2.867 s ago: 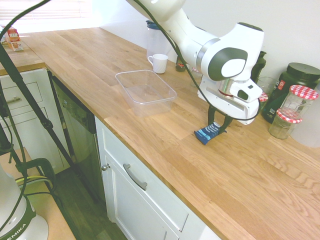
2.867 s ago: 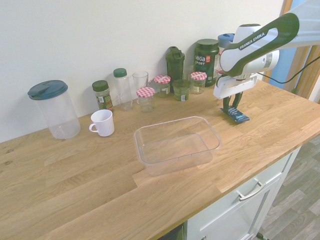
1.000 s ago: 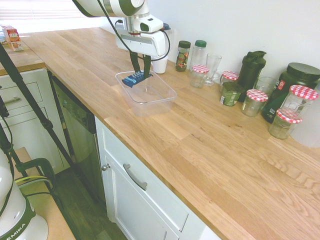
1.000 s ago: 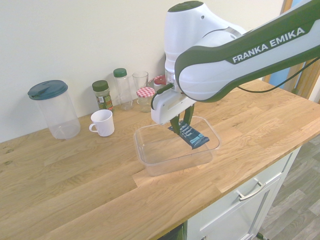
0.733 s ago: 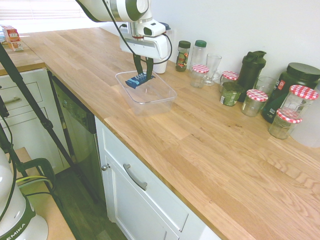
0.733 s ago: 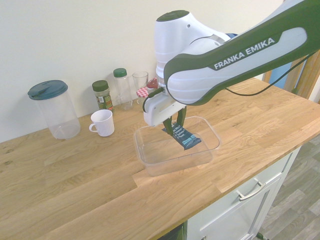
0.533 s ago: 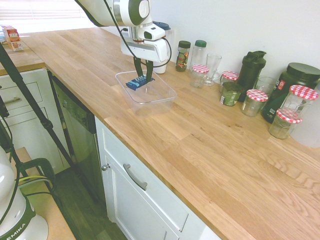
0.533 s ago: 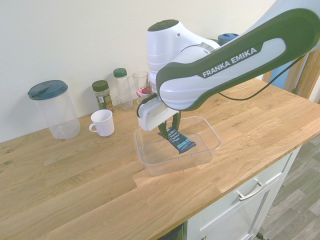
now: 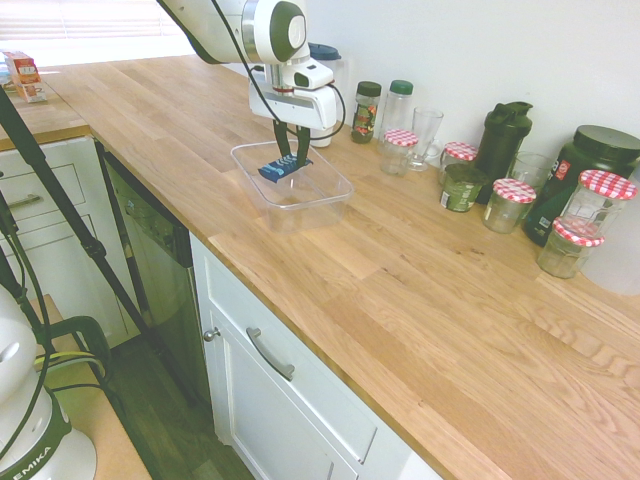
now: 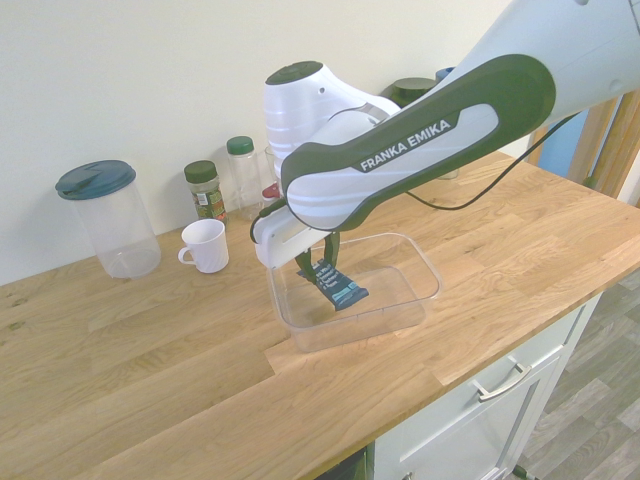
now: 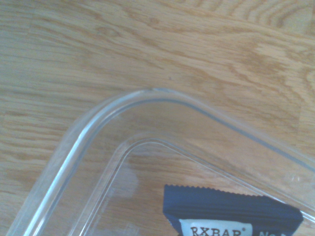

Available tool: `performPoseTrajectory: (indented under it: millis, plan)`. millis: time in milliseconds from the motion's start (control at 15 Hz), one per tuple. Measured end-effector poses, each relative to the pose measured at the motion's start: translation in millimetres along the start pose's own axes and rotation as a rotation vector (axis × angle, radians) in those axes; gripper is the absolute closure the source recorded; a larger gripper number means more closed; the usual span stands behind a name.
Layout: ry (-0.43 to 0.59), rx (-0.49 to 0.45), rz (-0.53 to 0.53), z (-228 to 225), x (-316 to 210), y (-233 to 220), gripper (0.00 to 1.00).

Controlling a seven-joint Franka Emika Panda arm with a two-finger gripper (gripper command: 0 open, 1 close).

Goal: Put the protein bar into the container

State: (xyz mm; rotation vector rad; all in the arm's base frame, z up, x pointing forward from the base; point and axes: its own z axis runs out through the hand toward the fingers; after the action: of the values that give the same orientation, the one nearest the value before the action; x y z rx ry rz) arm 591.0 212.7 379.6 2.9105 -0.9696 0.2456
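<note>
1. Over the container (image 10: 428, 268), the protein bar (image 10: 333, 288) hangs tilted, pinched in the gripper (image 10: 318, 262), whose jaws are shut on its upper end.
2. Placement step; judged next: lower slightly, open jaws, release inside the tub.

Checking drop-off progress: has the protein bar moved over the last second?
Yes. Held in the claw, the protein bar moved lower into the container, toward its end nearer the white mug.
</note>
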Motion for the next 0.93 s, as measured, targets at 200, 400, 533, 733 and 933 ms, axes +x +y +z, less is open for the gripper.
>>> performPoseTrajectory:
  millis: [200, 400, 533, 733, 933]
  plan:
    - [-0.007, -0.016, 0.021, 9, 3, -3, 0.00]
    - [-0.003, -0.010, 0.022, 5, 4, -6, 0.00]
    - [-0.002, -0.011, 0.025, 3, 6, -6, 0.00]
    - [-0.001, -0.014, 0.031, 3, 9, -4, 0.00]
    - [0.002, -0.006, 0.036, -3, 11, -5, 0.00]
